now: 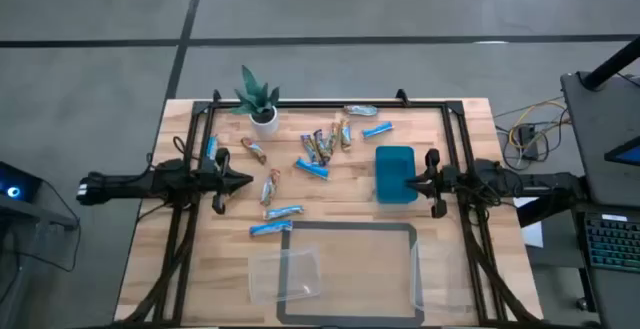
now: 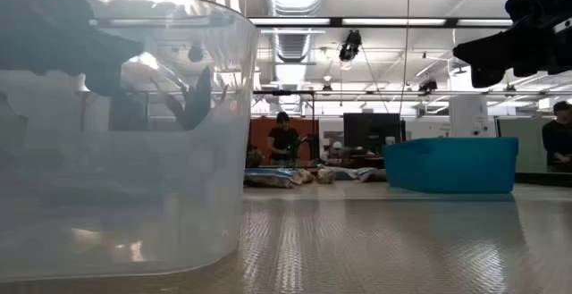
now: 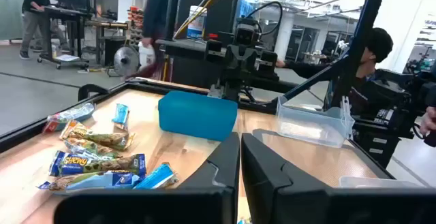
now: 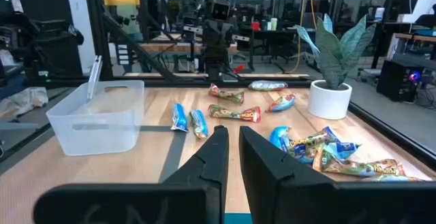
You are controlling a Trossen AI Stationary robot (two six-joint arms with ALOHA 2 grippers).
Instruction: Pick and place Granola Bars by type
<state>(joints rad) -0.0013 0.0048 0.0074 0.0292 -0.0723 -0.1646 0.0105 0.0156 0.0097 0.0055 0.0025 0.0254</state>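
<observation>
High view: the bars [image 1: 318, 149] lie scattered over the table's [image 1: 340, 209] middle and far part, between the two grippers and clear of both. The left gripper [image 1: 240, 180] hovers at the left side, jaws closed and empty. The right gripper [image 1: 412, 181], closed too, hangs beside the bin [image 1: 396, 174].
</observation>
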